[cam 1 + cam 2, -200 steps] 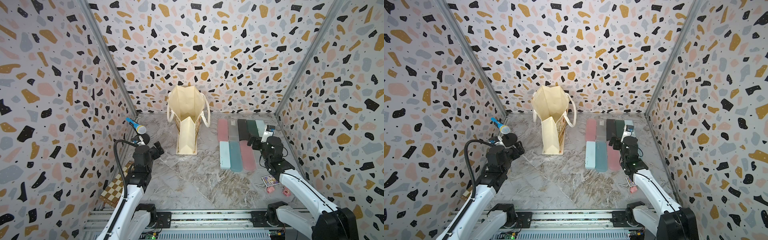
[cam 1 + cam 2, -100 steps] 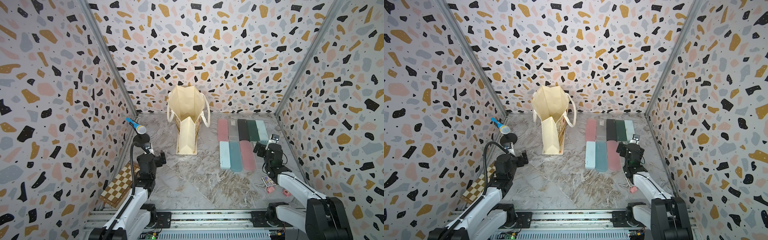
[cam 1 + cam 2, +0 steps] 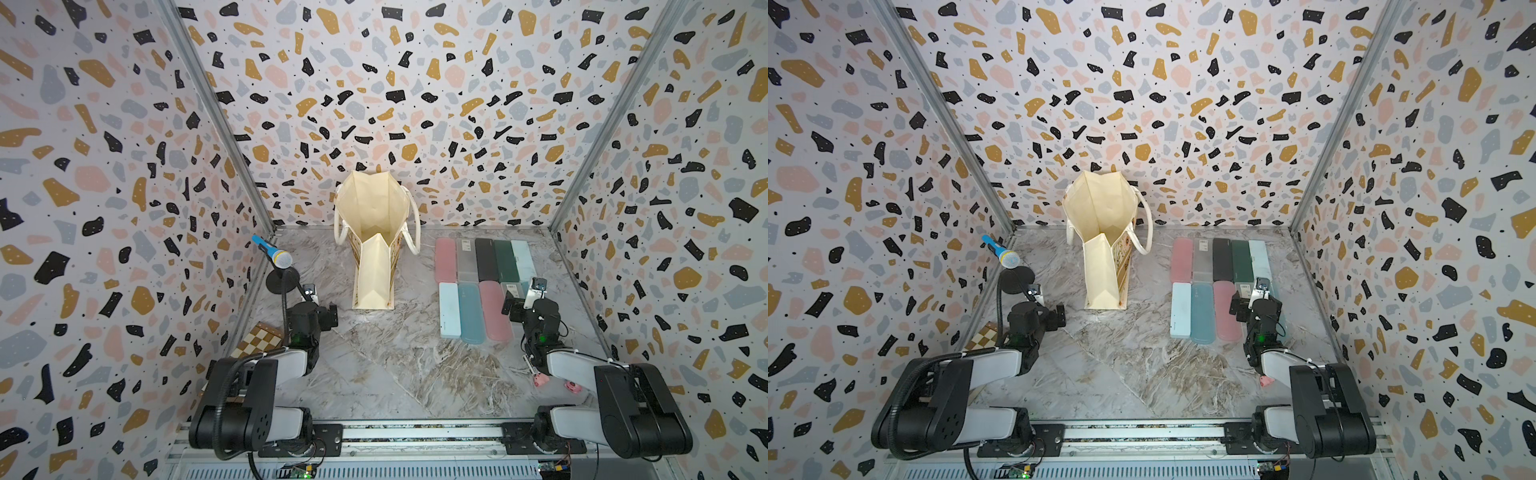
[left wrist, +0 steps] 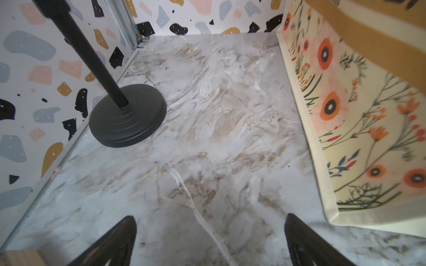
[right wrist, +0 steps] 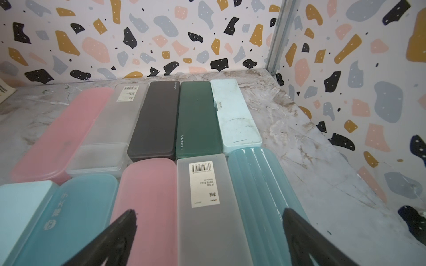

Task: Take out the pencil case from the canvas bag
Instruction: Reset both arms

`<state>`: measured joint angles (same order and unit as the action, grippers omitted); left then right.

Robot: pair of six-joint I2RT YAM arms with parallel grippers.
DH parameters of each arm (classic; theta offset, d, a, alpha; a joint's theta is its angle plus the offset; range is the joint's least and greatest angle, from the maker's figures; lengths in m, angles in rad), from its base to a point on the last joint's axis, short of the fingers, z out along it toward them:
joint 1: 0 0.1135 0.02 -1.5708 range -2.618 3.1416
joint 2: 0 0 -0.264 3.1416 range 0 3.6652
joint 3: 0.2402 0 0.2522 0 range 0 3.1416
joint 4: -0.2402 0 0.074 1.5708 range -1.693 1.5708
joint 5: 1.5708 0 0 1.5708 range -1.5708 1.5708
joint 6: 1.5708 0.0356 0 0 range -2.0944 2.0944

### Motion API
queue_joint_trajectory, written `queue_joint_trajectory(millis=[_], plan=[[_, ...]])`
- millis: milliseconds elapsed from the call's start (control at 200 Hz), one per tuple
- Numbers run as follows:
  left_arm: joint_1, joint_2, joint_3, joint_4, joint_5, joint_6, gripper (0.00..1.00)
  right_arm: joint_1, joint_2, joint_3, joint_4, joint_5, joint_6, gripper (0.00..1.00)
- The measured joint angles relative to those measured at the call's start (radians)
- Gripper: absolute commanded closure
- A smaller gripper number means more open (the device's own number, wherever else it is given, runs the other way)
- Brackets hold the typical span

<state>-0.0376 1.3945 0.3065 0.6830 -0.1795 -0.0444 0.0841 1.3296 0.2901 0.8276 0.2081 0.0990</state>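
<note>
The canvas bag (image 3: 374, 232) stands upright at the back middle of the table, mouth open; only cream lining shows inside it in both top views. Its floral side (image 4: 359, 129) fills one edge of the left wrist view. Several pencil cases (image 3: 478, 286) lie flat in two rows to the right of the bag. My left gripper (image 3: 322, 303) hovers low near the bag's front left corner, open and empty (image 4: 208, 221). My right gripper (image 3: 521, 301) is open over the front row, above a frosted grey case (image 5: 207, 207), holding nothing.
A toy microphone (image 3: 272, 253) on a black stand with a round base (image 4: 128, 115) stands by the left wall. A chessboard (image 3: 259, 338) lies at the front left. Small pink objects (image 3: 540, 379) sit under the right arm. Patterned walls close three sides.
Both arms have pulled back a little toward the front rail. The right gripper moved from the back row of cases to the front row. Both grippers stayed open.
</note>
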Motion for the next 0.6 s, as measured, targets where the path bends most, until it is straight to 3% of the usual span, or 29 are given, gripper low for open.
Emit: queue_joint_trajectory(millis=[250, 601], plan=[[0.02, 0.015, 0.002, 0.047, 0.073, 0.007, 0.01, -0.001, 0.134, -0.077, 0.274, -0.039, -0.048, 0.01], [0.019, 0.016, 0.018, 0.053, 0.123, 0.019, 0.01, 0.001, 0.156, -0.091, 0.338, -0.11, -0.095, 0.01]])
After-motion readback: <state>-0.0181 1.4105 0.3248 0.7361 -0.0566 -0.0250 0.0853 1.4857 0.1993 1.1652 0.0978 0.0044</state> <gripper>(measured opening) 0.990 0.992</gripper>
